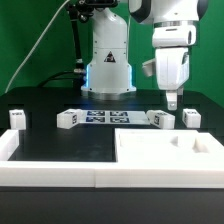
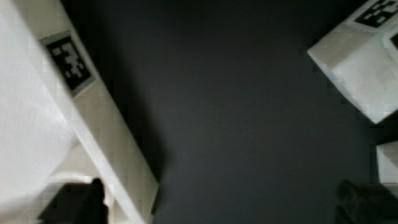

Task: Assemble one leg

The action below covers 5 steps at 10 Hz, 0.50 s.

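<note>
Four small white legs with marker tags lie in a row on the black table: one at the exterior view's far left [image 1: 17,119], one left of centre [image 1: 67,119], and two at the right [image 1: 160,119] [image 1: 192,118]. My gripper [image 1: 172,101] hangs just above the table between the two right legs, touching neither. In the wrist view my gripper [image 2: 222,207] is open, its dark fingertips [image 2: 71,205] far apart with only bare table between them. A white tagged piece [image 2: 356,60] lies beside it; I cannot tell which leg it is.
The wide flat white slab [image 1: 150,148] with sockets lies at the front right. The marker board [image 1: 105,117] lies before the arm's base. A white rim [image 1: 12,148] borders the front left. A long white tagged edge [image 2: 80,110] runs along one side of the wrist view.
</note>
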Each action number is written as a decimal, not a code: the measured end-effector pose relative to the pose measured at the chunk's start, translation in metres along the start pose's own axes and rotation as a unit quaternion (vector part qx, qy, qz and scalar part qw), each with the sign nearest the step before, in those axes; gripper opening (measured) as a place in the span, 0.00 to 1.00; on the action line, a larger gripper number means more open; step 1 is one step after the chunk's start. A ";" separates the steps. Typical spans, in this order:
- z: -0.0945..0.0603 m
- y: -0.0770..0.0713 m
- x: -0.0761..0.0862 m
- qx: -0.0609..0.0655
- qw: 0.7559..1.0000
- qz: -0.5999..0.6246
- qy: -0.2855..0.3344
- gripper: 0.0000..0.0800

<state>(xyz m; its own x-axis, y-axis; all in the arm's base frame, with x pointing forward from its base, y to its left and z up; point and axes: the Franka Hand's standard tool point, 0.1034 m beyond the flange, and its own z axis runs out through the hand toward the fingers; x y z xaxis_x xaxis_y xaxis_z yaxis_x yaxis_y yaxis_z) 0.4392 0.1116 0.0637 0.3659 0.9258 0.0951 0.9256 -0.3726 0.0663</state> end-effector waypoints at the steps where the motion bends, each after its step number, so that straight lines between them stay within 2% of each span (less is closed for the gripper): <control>1: 0.000 -0.001 0.000 0.001 1.000 0.016 0.000 0.81; 3: 0.000 -0.002 0.002 0.001 0.993 0.121 0.003 0.81; 4: 0.001 -0.011 0.007 -0.006 0.980 0.198 0.015 0.81; 5: 0.003 -0.023 0.010 -0.001 0.962 0.271 0.017 0.81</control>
<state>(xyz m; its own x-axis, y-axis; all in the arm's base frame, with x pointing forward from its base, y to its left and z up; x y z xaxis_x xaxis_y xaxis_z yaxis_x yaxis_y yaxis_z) 0.4214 0.1294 0.0597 0.7920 0.5919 0.1492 0.5986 -0.8010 0.0000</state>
